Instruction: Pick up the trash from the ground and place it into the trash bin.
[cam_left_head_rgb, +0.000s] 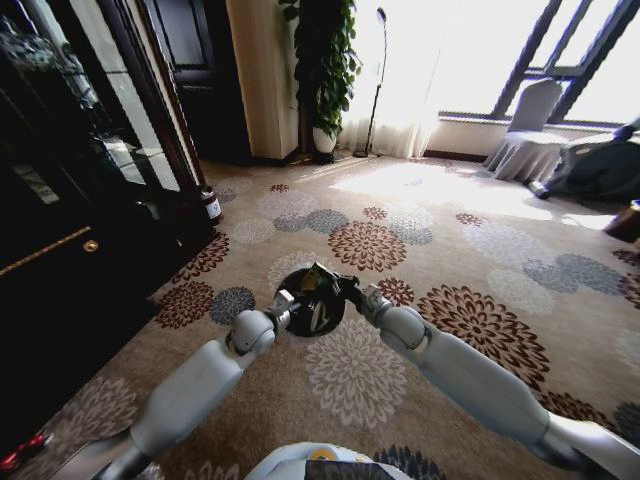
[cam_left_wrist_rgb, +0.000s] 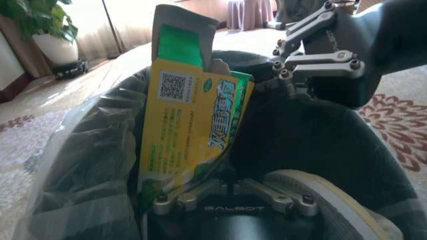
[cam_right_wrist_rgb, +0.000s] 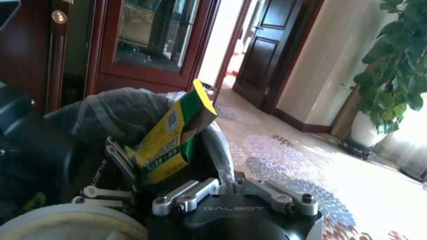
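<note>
The trash bin (cam_left_head_rgb: 312, 318), a small black bucket with a translucent bag liner, hangs from my right gripper above the flowered carpet. A yellow-green carton (cam_left_head_rgb: 318, 280) stands upright inside it, its torn top poking above the rim. My left gripper (cam_left_head_rgb: 290, 305) is shut inside the bin, at the lower part of the carton, and my right gripper (cam_left_head_rgb: 355, 292) on the rim. The left wrist view looks into the bin (cam_left_wrist_rgb: 320, 140), past the carton (cam_left_wrist_rgb: 193, 115) to the right gripper (cam_left_wrist_rgb: 283, 75). The right wrist view shows the liner (cam_right_wrist_rgb: 113, 112) and carton (cam_right_wrist_rgb: 167, 142). A tiny red piece (cam_left_head_rgb: 20, 455) lies beside the cabinet.
A tall dark wooden cabinet (cam_left_head_rgb: 70, 200) runs along the left. A potted plant (cam_left_head_rgb: 325, 60) and floor lamp (cam_left_head_rgb: 378, 80) stand at the far wall, and a covered chair (cam_left_head_rgb: 525, 135) sits by the window. A small can (cam_left_head_rgb: 211, 205) stands at the cabinet's corner. Open carpet stretches ahead and right.
</note>
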